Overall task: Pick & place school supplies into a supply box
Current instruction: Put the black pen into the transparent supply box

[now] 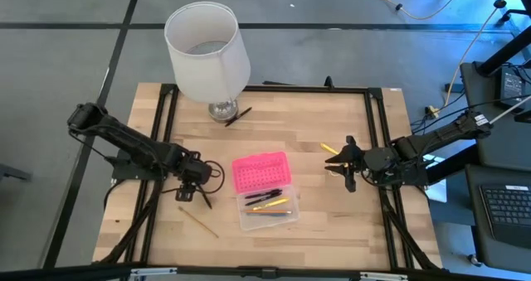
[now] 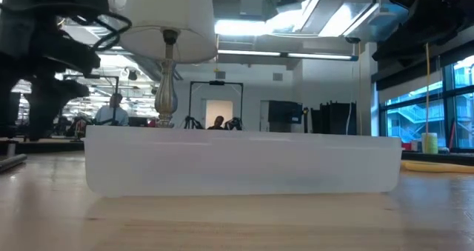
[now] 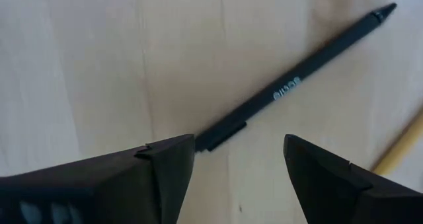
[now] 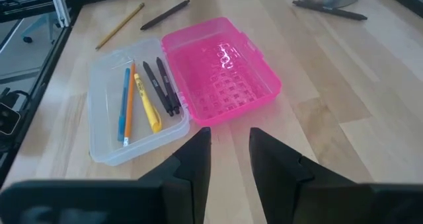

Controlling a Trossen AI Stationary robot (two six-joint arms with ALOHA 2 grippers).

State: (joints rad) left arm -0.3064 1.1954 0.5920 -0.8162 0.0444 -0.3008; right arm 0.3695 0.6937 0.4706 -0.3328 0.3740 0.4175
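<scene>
The left gripper [image 1: 199, 191] hangs low over the wooden tabletop [image 1: 332, 132] near its left edge, fingers spread apart over a slim black pen [image 3: 297, 85] lying flat, its end between them, ungripped. A tan wooden pencil [image 1: 197, 221] lies nearby toward the front edge. Mid-tabletop sits the clear plastic supply box [image 1: 267, 206] with its pink dotted lid [image 1: 261, 171] open, pens and pencils inside. The right gripper [image 1: 345, 171] waits near the right edge, fingers slightly parted, empty.
</scene>
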